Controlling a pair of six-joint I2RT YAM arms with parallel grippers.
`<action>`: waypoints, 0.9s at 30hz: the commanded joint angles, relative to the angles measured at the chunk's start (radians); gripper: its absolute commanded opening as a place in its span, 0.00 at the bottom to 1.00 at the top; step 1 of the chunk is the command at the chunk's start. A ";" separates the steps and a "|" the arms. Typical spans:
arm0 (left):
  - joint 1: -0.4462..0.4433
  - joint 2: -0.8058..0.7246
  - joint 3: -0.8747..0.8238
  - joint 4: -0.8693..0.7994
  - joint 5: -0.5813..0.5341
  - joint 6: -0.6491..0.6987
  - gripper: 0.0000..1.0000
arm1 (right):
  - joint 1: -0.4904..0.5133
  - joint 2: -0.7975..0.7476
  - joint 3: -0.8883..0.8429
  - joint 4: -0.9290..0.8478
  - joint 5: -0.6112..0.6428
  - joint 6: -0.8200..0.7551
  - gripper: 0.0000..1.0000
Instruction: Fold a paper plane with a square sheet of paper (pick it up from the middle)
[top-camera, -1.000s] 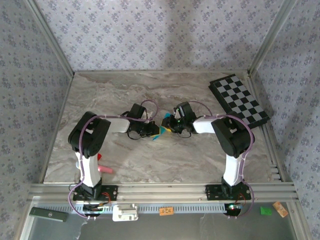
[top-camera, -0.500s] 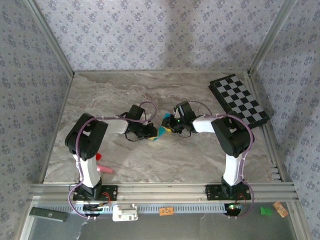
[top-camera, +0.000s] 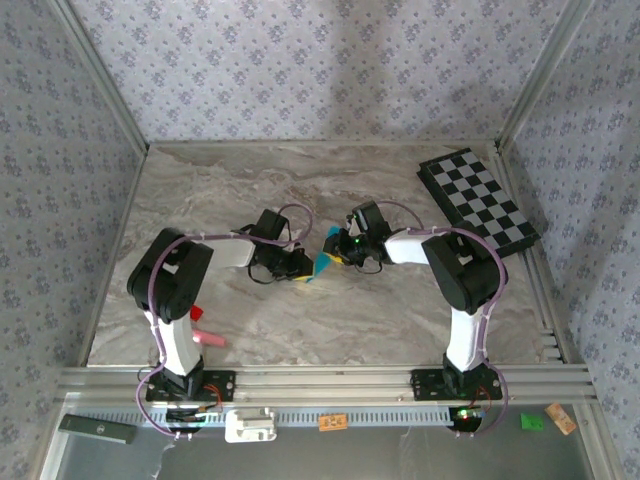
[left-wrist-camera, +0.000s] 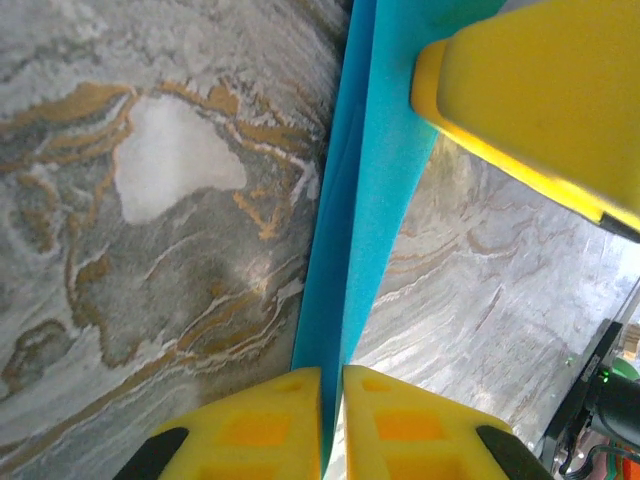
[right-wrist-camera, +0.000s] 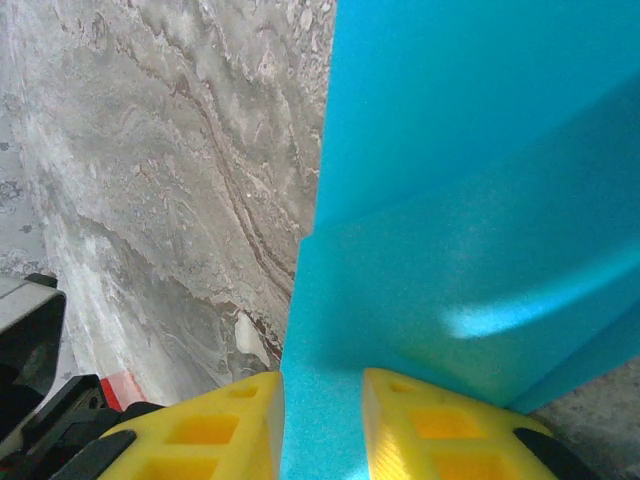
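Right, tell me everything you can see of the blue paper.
The blue paper is thin, plain, bright cyan and matte. It is folded: overlapping layers and a crease show in the right wrist view. It is at the middle of the marble table. The left gripper pinches one edge and the right gripper is at another with its fingers parted. Whether it touches the table is unclear.

Site: robot lab test cell | walled by patterned panels | aluminium frame rail near edge | marble-look worktop
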 joint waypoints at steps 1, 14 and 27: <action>0.004 -0.028 -0.006 -0.092 -0.002 0.033 0.13 | -0.006 0.053 0.003 -0.068 0.043 -0.029 0.28; 0.003 -0.004 0.002 -0.146 -0.014 0.066 0.10 | -0.007 0.060 0.011 -0.081 0.045 -0.029 0.28; 0.004 -0.032 0.015 -0.265 -0.043 0.136 0.10 | -0.006 0.063 0.021 -0.095 0.047 -0.031 0.27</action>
